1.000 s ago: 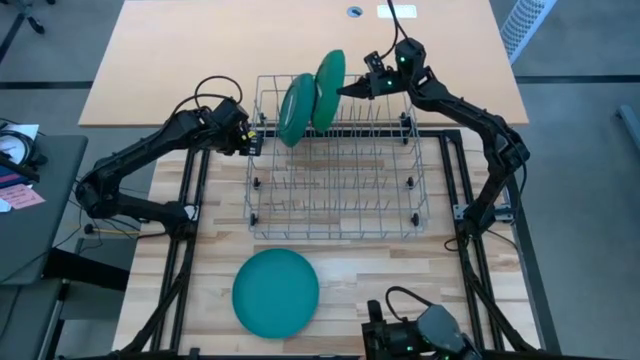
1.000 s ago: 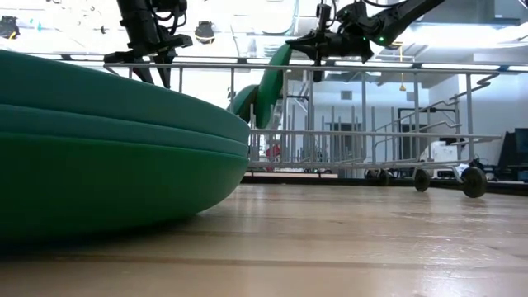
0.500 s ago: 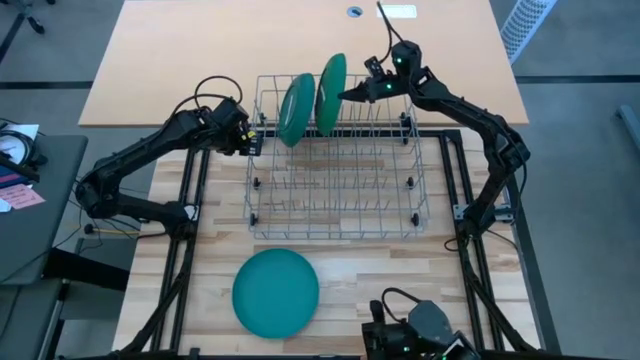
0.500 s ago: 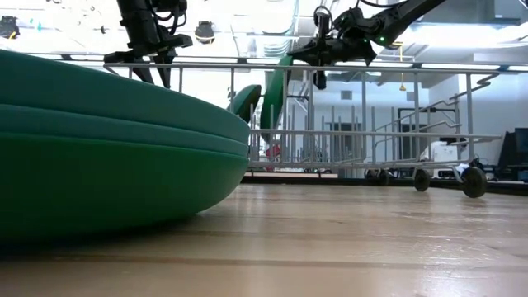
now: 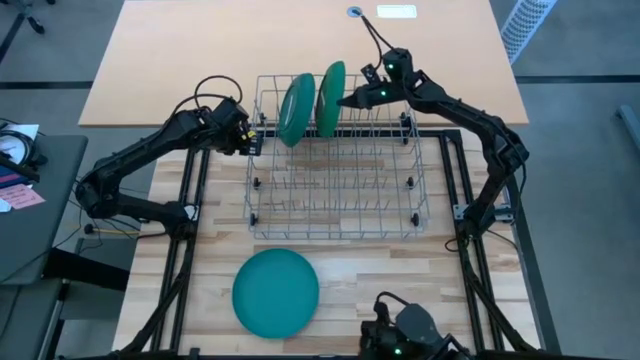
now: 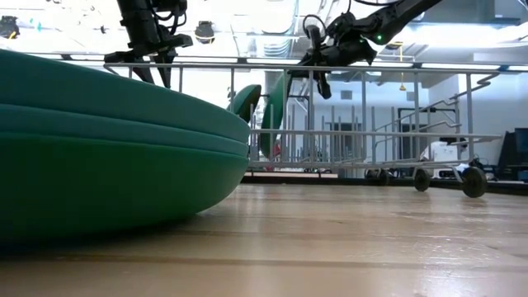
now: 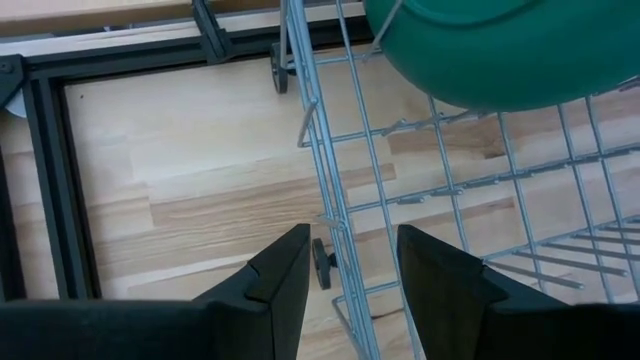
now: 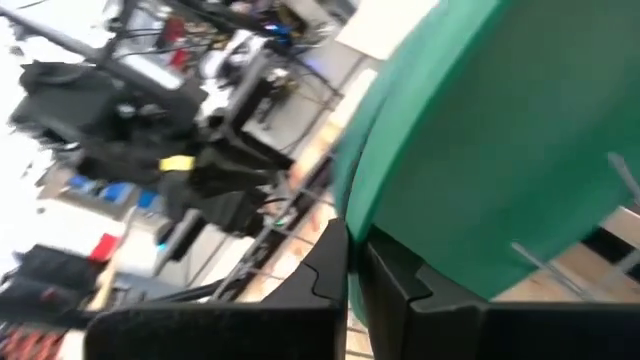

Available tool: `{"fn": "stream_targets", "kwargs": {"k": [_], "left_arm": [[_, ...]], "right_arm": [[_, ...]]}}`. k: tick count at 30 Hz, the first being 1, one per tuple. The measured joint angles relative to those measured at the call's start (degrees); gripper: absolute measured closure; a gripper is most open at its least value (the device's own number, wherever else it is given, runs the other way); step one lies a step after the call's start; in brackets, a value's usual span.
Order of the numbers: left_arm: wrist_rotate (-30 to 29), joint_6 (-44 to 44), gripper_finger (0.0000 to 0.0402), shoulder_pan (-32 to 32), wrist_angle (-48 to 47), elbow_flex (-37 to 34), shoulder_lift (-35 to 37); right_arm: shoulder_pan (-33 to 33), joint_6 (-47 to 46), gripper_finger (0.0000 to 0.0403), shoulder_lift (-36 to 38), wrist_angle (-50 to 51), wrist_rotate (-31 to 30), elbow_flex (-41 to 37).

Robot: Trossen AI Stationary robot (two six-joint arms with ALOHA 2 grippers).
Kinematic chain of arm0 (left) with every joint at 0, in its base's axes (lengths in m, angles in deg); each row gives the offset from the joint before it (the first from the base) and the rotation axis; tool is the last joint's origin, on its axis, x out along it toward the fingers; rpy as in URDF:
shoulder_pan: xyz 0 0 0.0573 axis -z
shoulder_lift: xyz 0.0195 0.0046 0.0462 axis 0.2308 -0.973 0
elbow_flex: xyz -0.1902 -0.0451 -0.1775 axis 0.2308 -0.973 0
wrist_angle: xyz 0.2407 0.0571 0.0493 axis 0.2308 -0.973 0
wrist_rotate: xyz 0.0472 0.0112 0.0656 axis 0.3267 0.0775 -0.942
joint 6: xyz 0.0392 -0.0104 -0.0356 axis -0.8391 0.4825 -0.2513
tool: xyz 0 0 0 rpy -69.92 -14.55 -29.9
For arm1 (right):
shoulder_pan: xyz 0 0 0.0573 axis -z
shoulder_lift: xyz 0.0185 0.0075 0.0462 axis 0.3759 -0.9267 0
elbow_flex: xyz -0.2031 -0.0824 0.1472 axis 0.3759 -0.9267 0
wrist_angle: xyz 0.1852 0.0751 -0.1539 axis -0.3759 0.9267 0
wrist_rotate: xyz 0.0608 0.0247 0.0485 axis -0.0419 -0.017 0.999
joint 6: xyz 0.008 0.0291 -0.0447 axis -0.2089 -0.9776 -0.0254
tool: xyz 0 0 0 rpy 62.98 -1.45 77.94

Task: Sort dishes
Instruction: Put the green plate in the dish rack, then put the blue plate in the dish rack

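right gripper [image 5: 346,99] empty, beside second plate [image 5: 330,84] rim, plate upright on edge in rack [image 5: 333,212] | plate directly left of fingertips | left gripper [image 7: 346,268] half-open, empty, at rack's left side

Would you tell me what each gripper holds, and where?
The right gripper is empty, beside a green plate standing in the rack; the left gripper holds nothing.

The wire rack [image 5: 335,160] fills the middle of the tabletop [image 5: 350,260]. Its near rows of tines stand bare, so a claw could come down there from above. At the far end two green plates [image 5: 310,100] stand on edge side by side, with the right claw [image 5: 346,98] just beside the right-hand one. The left claw [image 5: 256,140] hangs at the rack's left rim. A teal plate [image 5: 276,292] lies flat near the front edge, bare wood on either side.
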State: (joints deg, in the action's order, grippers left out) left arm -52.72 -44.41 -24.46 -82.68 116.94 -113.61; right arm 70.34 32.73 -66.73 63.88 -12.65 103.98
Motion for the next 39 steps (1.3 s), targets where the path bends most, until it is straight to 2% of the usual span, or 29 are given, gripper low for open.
{"fn": "stream_targets", "kwargs": {"k": [4,14,20,24,28,32,39], "left_arm": [[0.0,0.0,0.0255,0.01,0.01,0.0,0.0],[0.41,-0.01,0.0256,0.01,0.01,0.0,0.0],[0.44,-0.63,0.0256,0.01,0.03,0.0,0.0],[0.45,-1.69,0.0256,0.01,0.03,0.0,0.0],[0.45,-2.8,0.0256,0.01,0.03,0.0,0.0],[0.46,-3.04,0.0255,0.01,0.03,0.0,0.0],[0.75,-3.85,0.0255,0.01,0.06,0.0,0.0]], "right_arm": [[-0.79,0.12,0.0362,0.0,1.63,-2.75,0.0],[0.24,-2.58,0.0329,0.23,1.9,-3.24,0.0],[3.04,-4.63,0.0259,1.36,1.52,-3.67,0.02],[3.68,-6.76,0.0207,1.46,0.58,-1.4,0.04],[3.59,-7.24,0.0175,1.46,0.17,-0.4,0.26],[3.59,-7.01,0.0168,1.47,0.64,1.73,1.97],[4.36,-6.89,0.0183,3.77,5.07,-0.34,6.11]]}}
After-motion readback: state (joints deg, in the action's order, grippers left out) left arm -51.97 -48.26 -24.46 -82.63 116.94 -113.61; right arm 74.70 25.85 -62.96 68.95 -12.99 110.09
